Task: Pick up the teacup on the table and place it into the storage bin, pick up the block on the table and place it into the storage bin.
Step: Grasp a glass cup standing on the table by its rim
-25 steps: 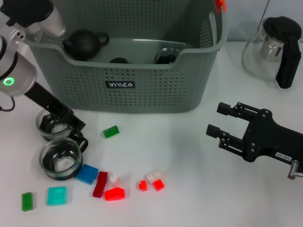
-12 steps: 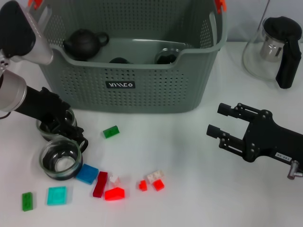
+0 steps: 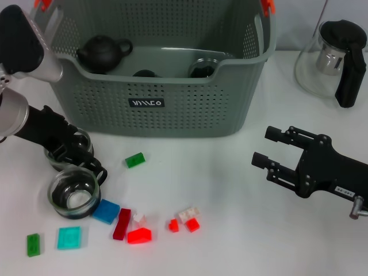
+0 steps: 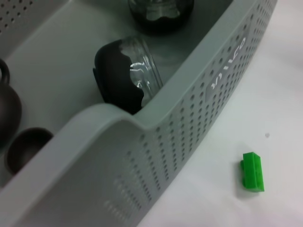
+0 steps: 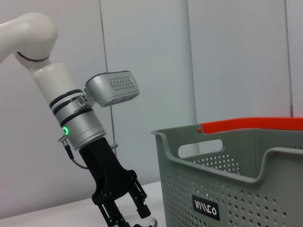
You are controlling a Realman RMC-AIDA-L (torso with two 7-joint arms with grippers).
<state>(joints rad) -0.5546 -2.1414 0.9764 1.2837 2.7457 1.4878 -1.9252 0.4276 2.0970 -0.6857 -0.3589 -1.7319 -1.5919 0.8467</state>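
The grey-green storage bin (image 3: 172,115) stands at the back centre; it also shows in the left wrist view (image 4: 189,123) and the right wrist view (image 5: 236,189). Two glass teacups stand at the left: a far teacup (image 3: 57,154) and a near teacup (image 3: 73,192). My left gripper (image 3: 80,158) is down at the far teacup, its fingers apart in the right wrist view (image 5: 127,215). A small green block (image 3: 135,160) lies in front of the bin and shows in the left wrist view (image 4: 252,171). My right gripper (image 3: 260,145) is open and empty at the right.
A black teapot (image 3: 103,53) and a glass cup (image 3: 202,67) lie inside the bin. A glass pitcher (image 3: 333,60) with a black handle stands at the back right. Blue (image 3: 106,211), red (image 3: 140,235), teal (image 3: 69,237) and green (image 3: 33,244) blocks lie near the front left.
My left arm has swung its forearm to the left and turned the gripper over the far teacup, settling a little lower. The right arm has not moved.
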